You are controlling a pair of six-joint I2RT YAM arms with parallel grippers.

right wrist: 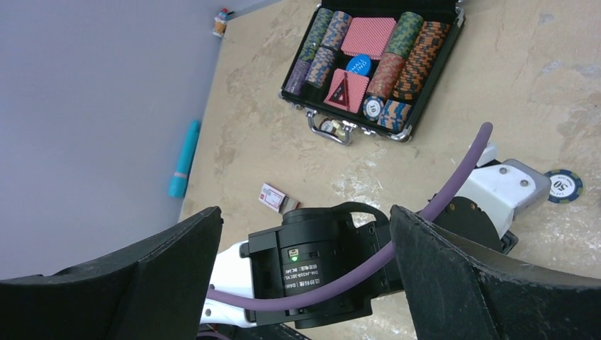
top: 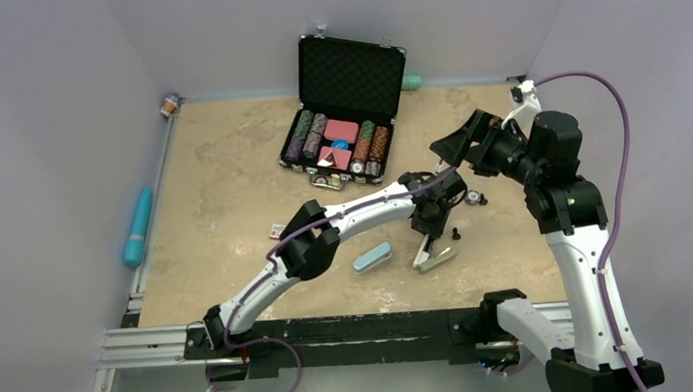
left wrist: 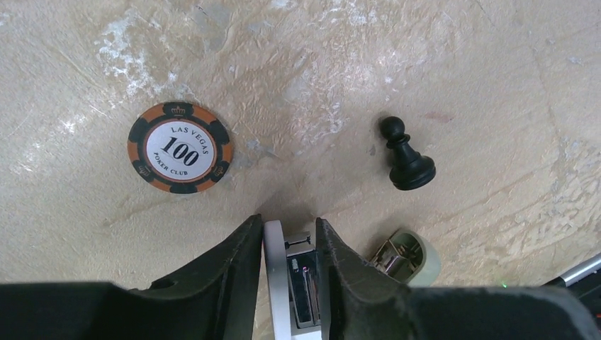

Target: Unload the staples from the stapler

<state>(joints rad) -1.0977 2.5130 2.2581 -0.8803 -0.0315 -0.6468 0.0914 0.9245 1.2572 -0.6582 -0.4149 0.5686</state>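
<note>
As the stapler (top: pixel 438 259) is my fixed mark, these notes run big to small.

Tan, mottled counter (top: pixel 223 167): the stapler lies on its near right part.

Open poker-chip case (top: pixel 342 114): well beyond the stapler and somewhat left, lid up, chips racked in rows.

My right tool (right wrist: pixel 305 276): held above the counter, beyond and to the right of the stapler. Its fingers are spread wide with nothing held between them.

My left tool (left wrist: pixel 285 225): directly over the stapler, fingers closed in on its white upper arm, one on each side.

The stapler itself is hinged open in a V. The upper arm is in my left grip and the pale base rests on the counter.

Pale blue oblong case (top: pixel 372 257): just left of the stapler, not touching it.

Small card box (top: pixel 277 229): farther left of the stapler, well apart.

Orange-and-black chip (left wrist: pixel 180 147) marked 100: flat on the counter beyond the stapler.

Black pawn (left wrist: pixel 407 156): also beyond the stapler, nearer to it than the chip.

I cannot pick out the staples. The stapler's open channel between my left fingers shows a dark rail and a glint of metal, too small to tell apart.
</note>
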